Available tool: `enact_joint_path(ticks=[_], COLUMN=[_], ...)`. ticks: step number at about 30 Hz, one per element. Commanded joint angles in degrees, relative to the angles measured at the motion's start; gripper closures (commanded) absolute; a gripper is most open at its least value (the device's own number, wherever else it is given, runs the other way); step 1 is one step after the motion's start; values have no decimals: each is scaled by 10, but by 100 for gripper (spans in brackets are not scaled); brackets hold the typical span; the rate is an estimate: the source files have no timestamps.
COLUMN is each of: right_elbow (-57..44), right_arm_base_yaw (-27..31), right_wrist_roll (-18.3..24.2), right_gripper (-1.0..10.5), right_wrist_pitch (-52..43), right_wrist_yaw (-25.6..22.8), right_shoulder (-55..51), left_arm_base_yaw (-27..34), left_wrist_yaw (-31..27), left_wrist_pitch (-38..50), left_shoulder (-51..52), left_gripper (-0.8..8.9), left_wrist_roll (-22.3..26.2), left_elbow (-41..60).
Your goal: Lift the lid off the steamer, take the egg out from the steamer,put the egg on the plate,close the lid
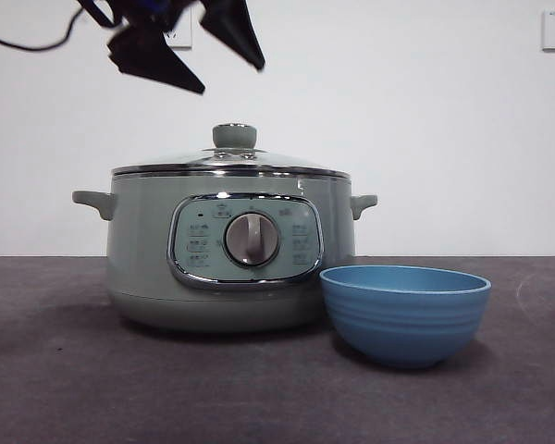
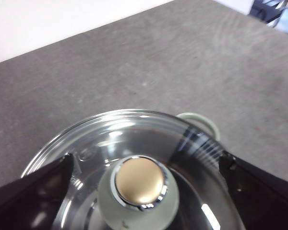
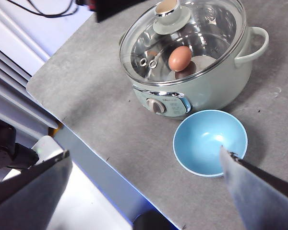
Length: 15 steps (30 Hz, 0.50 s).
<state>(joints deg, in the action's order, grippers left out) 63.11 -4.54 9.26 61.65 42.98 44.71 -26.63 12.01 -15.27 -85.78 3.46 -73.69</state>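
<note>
Lidded steamer (image 1: 217,268), egg (image 3: 179,58) inside, is flanked by the plate (image 1: 405,313).
The left gripper (image 1: 194,51) is held wide-jawed above the lid (image 1: 224,162); the right gripper (image 3: 144,191) is parked open.

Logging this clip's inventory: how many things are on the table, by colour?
Green: 1, the steamer
Clear glass: 1, the lid on the steamer
Blue: 1, the plate, a deep bowl
Brown: 1, the egg inside the steamer
Total: 4

The lid (image 1: 224,163) sits on the steamer (image 1: 157,250); the plate (image 1: 405,313) front-right.
</note>
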Motion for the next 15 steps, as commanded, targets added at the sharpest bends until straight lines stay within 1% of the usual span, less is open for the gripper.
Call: enact_joint_path(ticks=[1,7,15], right_elbow=[0,0,0], right_arm_base_yaw=[-1,-1,-1], right_wrist_roll=[2,2,2], right_gripper=[411,411,411], right_wrist_pitch=[-3,-3,-3], right_wrist_yaw=[1,1,1], right_shoulder=[-1,-1,-1], left_arm_base_yaw=[-5,-7,-10], left_wrist_yaw=[-14,-14,-14], left_wrist_pitch=[16,33,33], left_shoulder=[-22,-57,-85], left_gripper=[284,284,284], left_wrist_roll=[14,13,13], left_elbow=[1,1,1])
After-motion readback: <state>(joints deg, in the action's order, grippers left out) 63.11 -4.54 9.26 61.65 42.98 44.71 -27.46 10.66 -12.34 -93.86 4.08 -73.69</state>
